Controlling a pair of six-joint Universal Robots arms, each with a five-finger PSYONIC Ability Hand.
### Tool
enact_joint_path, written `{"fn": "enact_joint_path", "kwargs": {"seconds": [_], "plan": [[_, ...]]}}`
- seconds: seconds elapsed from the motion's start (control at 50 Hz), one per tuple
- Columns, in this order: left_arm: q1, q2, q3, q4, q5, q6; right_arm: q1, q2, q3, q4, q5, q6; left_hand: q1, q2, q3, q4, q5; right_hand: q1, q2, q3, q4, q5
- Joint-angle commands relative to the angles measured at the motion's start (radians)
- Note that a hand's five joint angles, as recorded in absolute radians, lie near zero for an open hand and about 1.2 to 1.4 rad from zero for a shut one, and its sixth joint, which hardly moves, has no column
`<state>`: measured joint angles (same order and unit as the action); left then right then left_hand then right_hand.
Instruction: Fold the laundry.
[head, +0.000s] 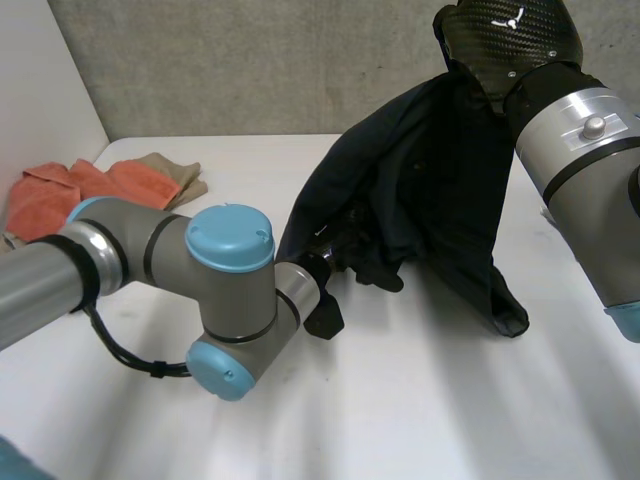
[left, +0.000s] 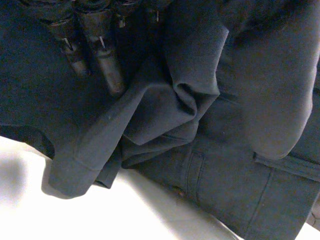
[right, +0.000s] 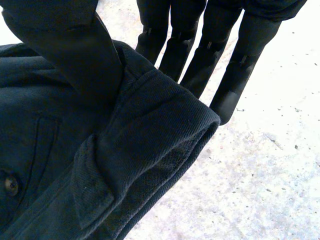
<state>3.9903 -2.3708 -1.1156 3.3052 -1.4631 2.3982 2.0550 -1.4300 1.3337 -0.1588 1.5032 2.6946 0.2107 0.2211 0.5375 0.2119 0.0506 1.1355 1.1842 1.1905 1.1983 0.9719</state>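
The step in hand looks like the opening one: getting the dark garment (head: 420, 180) lifted and shaken out so it can be spread flat, with no fold made yet. The right hand (head: 505, 45), at the upper right of the head view, holds it up off the table (head: 420, 410), a thick hemmed edge pinched between its thumb (right: 75, 55) and straight fingers (right: 225, 80). The left hand (head: 325, 310), near the middle of the frame, is tucked in under the hanging cloth. Its fingers (left: 107, 55) lie straight and relaxed against the fabric, gripping nothing.

Next, I judge, the left hand must find a second edge or corner and grip it, so the two hands can draw the cloth taut and lay it down.

The garment is navy, heavy and bunched, draping like a tent with its lower end touching the table. A pocket and a button (right: 10, 185) show. An orange cloth (head: 70, 190) and a beige cloth (head: 175, 170) lie at the upper left, touching each other
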Motion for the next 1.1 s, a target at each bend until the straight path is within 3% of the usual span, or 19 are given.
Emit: {"fn": "enact_joint_path", "kwargs": {"seconds": [0.02, 0.28, 0.38, 0.6, 0.72, 0.94, 1.0, 1.1], "plan": [[0.006, 0.156, -0.157, -0.019, -0.031, 0.078, -0.007, 0.020, -0.031, 0.005, 0.005, 0.001, -0.018, -0.028, -0.345, -0.019, -0.032, 0.261, 0.212, 0.206, 0.198, 0.250], [0.095, 0.487, -0.530, -0.093, -0.034, 0.182, -0.019, 0.037, -0.048, 0.002, 0.008, -0.001, 0.076, 0.066, -0.251, 0.075, 0.062, 0.261, 0.212, 0.206, 0.198, 0.250], [0.177, 0.619, -0.659, -0.085, -0.045, 0.214, -0.004, 0.043, -0.047, 0.001, 0.009, -0.001, 0.152, 0.142, -0.174, 0.151, 0.138, 0.261, 0.212, 0.206, 0.198, 0.250], [0.288, 0.648, -0.681, -0.027, -0.082, 0.256, 0.042, 0.046, -0.034, -0.002, 0.015, -0.002, 0.158, 0.148, -0.169, 0.157, 0.144, 0.261, 0.212, 0.206, 0.198, 0.250], [0.309, 0.671, -0.681, -0.114, -0.077, 0.234, 0.051, 0.066, -0.034, -0.007, 0.032, -0.013, 0.358, 0.348, 0.031, 0.357, 0.344, 0.261, 0.212, 0.206, 0.198, 0.250], [0.483, 0.851, -0.748, -0.151, -0.060, 0.282, 0.070, 0.072, -0.037, -0.010, 0.037, -0.044, 0.147, 0.136, -0.180, 0.146, 0.132, 0.261, 0.212, 0.206, 0.198, 0.250], [0.509, 0.872, -0.771, -0.157, -0.020, 0.295, 0.079, 0.069, -0.037, -0.010, 0.040, -0.044, 0.003, -0.007, -0.323, 0.002, -0.011, 0.261, 0.212, 0.206, 0.198, 0.250], [0.513, 0.854, -0.796, -0.122, 0.038, 0.305, 0.090, 0.066, -0.042, -0.010, 0.043, -0.041, -0.018, -0.028, -0.345, -0.019, -0.032, 0.261, 0.212, 0.206, 0.198, 0.250]]}}
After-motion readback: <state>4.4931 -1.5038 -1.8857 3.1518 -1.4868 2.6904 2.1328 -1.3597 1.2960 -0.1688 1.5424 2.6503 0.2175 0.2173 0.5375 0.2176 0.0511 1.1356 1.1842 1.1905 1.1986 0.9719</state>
